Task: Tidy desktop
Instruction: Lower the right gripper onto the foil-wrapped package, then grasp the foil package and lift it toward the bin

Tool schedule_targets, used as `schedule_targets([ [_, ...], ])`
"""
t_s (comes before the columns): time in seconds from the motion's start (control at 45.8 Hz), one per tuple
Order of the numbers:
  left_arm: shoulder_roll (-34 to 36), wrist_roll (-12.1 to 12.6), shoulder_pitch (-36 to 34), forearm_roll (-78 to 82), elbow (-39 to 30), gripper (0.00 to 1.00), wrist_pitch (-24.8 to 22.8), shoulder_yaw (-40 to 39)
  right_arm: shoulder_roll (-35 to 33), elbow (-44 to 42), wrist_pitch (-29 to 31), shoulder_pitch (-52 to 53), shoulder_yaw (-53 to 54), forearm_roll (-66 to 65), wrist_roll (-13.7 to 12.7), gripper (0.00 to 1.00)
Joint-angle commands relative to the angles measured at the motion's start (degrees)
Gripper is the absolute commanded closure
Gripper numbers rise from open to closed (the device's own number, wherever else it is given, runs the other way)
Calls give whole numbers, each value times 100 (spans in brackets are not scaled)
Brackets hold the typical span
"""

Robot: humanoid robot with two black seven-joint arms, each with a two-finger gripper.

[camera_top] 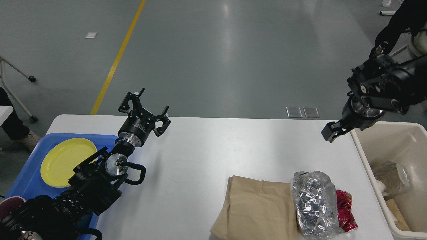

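Desktop [200, 156], white with rounded corners, fills the lower centre of the frame, its far edge running across the middle against the grey floor [213, 50]. A yellow line [116, 60] crosses the floor diagonally in the upper left.

At the lower left, a blue tray [26, 180] sits at the desktop's left end, with a yellow plate [63, 160] lying flat in it. A dark red cup [10, 205] shows at the tray's near left corner, partly cut off by the frame edge and by the arm.

The left gripper [150, 108] rises from the lower left over the tray's right edge and points toward the upper part of the frame. Its fingers are spread wide apart and hold nothing.

At the lower centre right, a flattened brown paper bag [253, 206] lies on the desktop, running off the bottom edge. Just to its right, touching it, lies a crumpled silver foil wrapper [313, 203], and a shiny red wrapper [345, 210] peeks out from beneath the foil's right side.

A beige bin [358, 156] stands at the right edge of the frame beside the desktop, with crumpled clear plastic and brown scraps inside.

The right gripper [333, 130] hangs down from the upper right, above the desktop's far right corner near the bin's rim. It is seen dark and end-on, so I cannot tell whether its fingers are apart or together; nothing is visibly held.
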Motion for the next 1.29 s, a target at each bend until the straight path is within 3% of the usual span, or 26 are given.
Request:
schedule_targets([
  [0.0, 0, -5, 0, 0, 0, 2, 0, -1, 4, -63, -190, -705, 338, 188, 1, 4],
  [0.459, 0, 4, 0, 0, 0, 2, 0, -1, -171, -950, -894, -2174, 444, 276, 10, 4],
  [0.831, 0, -5, 0, 0, 0, 2, 0, -1, -400, -1170, -1412, -2578, 497, 856, 10, 10],
  [1.005, 0, 4, 0, 0, 0, 2, 0, 0, -409, -1161, -1395, -2578, 497, 900, 1, 39],
  [1.268, 0, -5, 0, 0, 0, 2, 0, -1, -400, -1118, -1009, -2570, 549, 1119, 1, 100],
])
